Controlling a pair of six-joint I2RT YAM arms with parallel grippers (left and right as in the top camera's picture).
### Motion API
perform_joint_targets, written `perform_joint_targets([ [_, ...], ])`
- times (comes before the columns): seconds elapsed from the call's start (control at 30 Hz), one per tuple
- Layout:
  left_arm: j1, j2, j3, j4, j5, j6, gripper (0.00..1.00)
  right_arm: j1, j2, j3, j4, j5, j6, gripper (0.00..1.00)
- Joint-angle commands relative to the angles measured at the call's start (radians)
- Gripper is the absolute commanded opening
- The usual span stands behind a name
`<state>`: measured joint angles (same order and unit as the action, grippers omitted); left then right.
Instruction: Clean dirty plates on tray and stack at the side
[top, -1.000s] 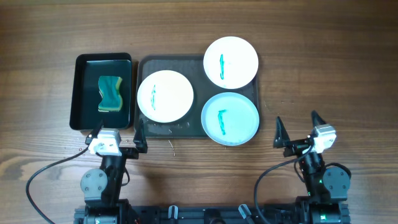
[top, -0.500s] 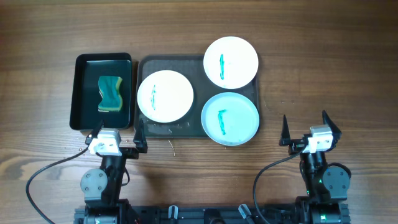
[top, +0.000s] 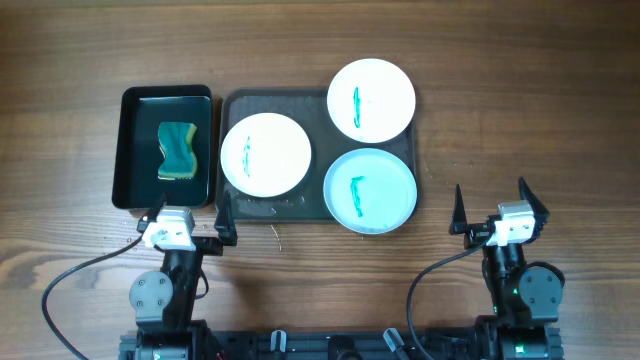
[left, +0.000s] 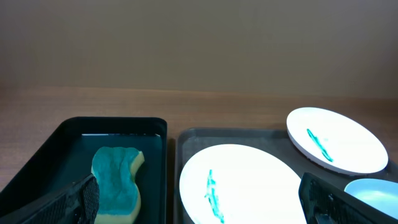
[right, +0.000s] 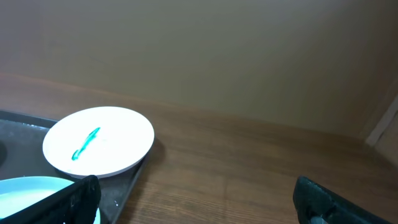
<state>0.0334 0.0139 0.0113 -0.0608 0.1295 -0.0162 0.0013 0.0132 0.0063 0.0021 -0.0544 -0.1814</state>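
A wooden table (top: 80, 60) fills the overhead view. At its centre lies the dark grey tray (top: 300, 100), with water drops along its lower edge. Just left of the tray, nearly touching it, sits a black tub (top: 140, 115).

Three plates rest on the tray, each with a teal smear. One white plate (top: 265, 153) is at the left. Another white plate (top: 371, 100) is at the upper right, hanging over the tray's rim. The pale blue plate (top: 369, 190) is at the lower right, its edge reaching past the tray's lower rim.

A green and yellow sponge (top: 178, 150) lies inside the tub.

The left gripper (top: 188, 210) sits at the lower left, just below the tub and tray, with its fingers spread wide and holding nothing. The right gripper (top: 490, 195) is at the lower right, clear of the tray, also spread and empty.
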Motion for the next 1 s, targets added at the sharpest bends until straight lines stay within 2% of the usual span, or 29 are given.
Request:
perform_joint_targets([
  [0.0,-0.005,-0.006,-0.005,-0.003,0.012,0.002,1.00,0.004,-0.008,-0.001,0.000,0.016,-0.002,1.00],
  [0.4,-0.005,-0.006,-0.005,-0.002,0.012,0.002,1.00,0.004,-0.008,-0.001,0.000,-0.016,0.003,1.00],
  [0.7,-0.005,-0.005,0.024,0.001,0.013,0.002,1.00,0.004,-0.008,0.007,0.000,-0.073,0.087,1.00],
  [0.83,-0.005,0.021,0.104,-0.092,0.012,0.002,1.00,0.004,0.020,0.068,-0.010,-0.074,0.083,1.00],
  [0.97,-0.005,0.114,0.238,-0.183,0.013,0.002,1.00,0.004,0.158,0.206,-0.057,-0.098,0.076,1.00],
])
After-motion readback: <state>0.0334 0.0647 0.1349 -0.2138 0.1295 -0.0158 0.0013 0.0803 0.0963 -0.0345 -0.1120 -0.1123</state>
